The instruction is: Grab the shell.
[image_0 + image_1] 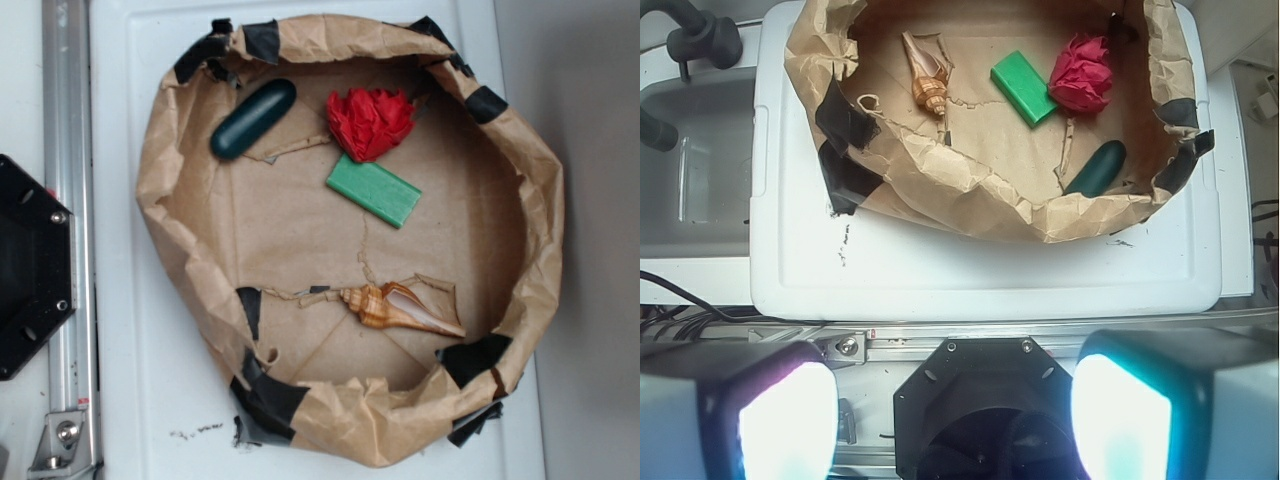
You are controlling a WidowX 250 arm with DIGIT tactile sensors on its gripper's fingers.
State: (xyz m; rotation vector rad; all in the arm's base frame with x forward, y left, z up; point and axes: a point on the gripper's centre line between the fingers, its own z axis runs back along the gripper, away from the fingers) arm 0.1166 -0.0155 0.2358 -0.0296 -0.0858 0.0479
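- Exterior view: the shell [400,307] lies on the floor of the brown paper nest [160,170], toward its lower right, close to the crumpled rim there.
- Its long axis runs roughly left to right in this view, slightly tilted, with the knobbly spire at the left and the long tapering tip at the right.
- The red paper flower [371,122], the green block [373,190] and the dark green oval case [253,118] sit well apart from the shell, across the nest.
- The gripper does not show here; only the black base plate [30,265] and the metal rail [68,150] appear at the left edge.
- Wrist view: the gripper [955,415] hangs over the robot's own base, outside the nest, its two fingers spread wide with nothing between them.
- The shell [928,80] lies far ahead of the jaws and slightly left of their centre line, beyond the nest's near rim.
- Here its long axis points mostly away from the camera, tip farthest, so I judge the jaws would close best across its width.
- No brand, label or readable writing shows in either view.
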